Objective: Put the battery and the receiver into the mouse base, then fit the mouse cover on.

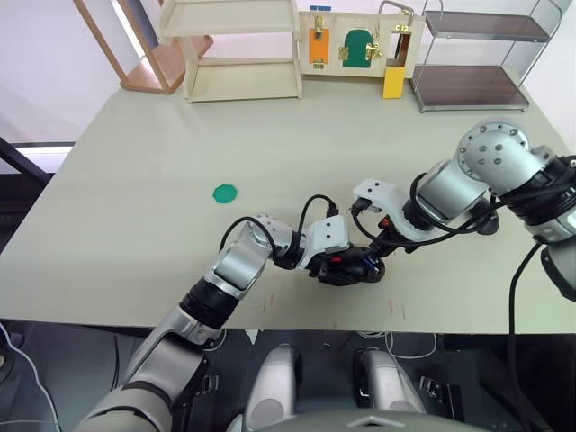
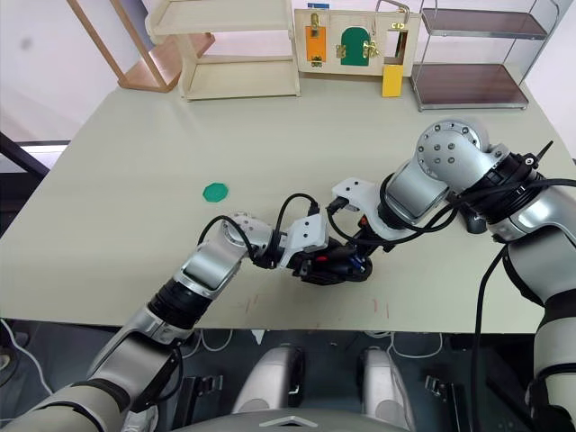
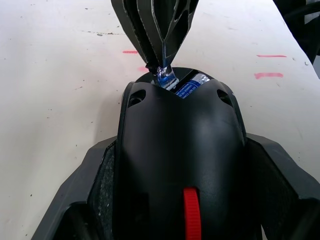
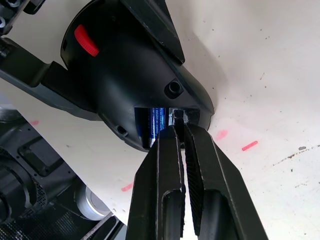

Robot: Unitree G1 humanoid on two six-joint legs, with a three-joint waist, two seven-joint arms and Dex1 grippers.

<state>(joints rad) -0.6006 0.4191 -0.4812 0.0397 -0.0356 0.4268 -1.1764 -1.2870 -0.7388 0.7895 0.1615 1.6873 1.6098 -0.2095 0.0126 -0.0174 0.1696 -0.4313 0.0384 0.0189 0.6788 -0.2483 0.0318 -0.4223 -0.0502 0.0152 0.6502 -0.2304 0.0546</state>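
Nearest you, the left gripper point(image 3: 180, 210) clamps the mouse base point(image 3: 180, 150) on the pale table point(image 1: 135, 180), the battery point(image 4: 152, 122) seated inside. Your right gripper point(image 4: 178, 131), fingers pressed together, pinches the receiver point(image 3: 166, 77) at the base's hollow. A green disc point(image 1: 224, 193) lies apart; wooden shelves point(image 1: 238, 49) stand behind.

We have two arms of silver-grey metal with black joint sections. Our right arm point(image 1: 450, 189) carries a large rounded silver housing point(image 1: 493, 153) dotted with small dark screws. Black cables loop loose beside both forearms, and a white bracket point(image 1: 326, 238) sits on our left wrist. Our black fingers point(image 4: 172, 185) are ribbed on their inner faces.
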